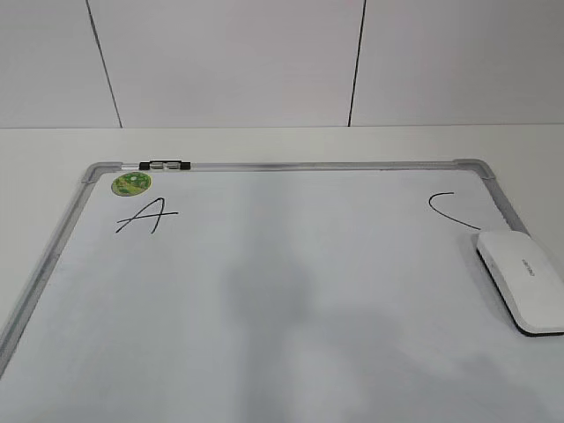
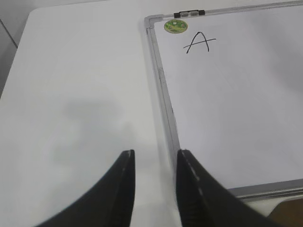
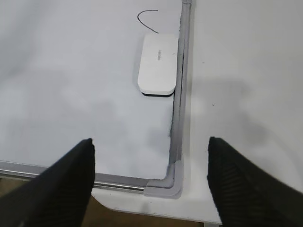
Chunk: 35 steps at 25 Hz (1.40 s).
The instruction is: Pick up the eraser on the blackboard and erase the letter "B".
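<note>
We see our right gripper (image 3: 149,156) spread wide, empty, above the whiteboard's (image 1: 282,300) near right corner. Our left gripper (image 2: 155,163) hangs narrowly parted over the bare table (image 2: 80,94) just left of the board's frame, holding nothing. Farther on, the white eraser (image 1: 522,279) lies flat on the board against its right frame. Beyond it curves a partial "C" (image 1: 451,208). Toward the far left corner sit the slanted "A" (image 1: 146,215) and a green sticker (image 1: 130,183). We see no "B".
</note>
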Each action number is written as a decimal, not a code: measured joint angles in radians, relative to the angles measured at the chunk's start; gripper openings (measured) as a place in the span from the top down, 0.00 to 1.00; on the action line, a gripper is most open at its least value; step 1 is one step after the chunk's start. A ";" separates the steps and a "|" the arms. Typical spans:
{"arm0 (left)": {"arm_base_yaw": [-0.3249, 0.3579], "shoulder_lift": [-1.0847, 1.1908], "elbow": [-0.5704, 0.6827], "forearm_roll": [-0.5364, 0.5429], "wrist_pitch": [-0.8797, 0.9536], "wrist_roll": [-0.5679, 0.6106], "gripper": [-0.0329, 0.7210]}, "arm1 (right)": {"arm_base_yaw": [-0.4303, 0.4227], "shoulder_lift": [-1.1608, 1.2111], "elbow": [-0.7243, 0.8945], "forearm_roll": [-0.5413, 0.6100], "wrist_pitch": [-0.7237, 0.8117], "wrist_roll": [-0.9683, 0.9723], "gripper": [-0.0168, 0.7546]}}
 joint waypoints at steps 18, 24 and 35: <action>0.000 -0.004 0.131 -0.006 -0.156 0.002 0.66 | 0.000 -0.075 0.121 -0.037 -0.104 -0.017 0.23; 0.000 -0.004 0.131 -0.006 -0.159 0.002 0.66 | 0.000 -0.075 0.128 -0.043 -0.114 -0.010 0.23; 0.000 -0.004 0.131 -0.006 -0.161 0.002 0.66 | 0.000 -0.075 0.128 -0.043 -0.118 -0.007 0.24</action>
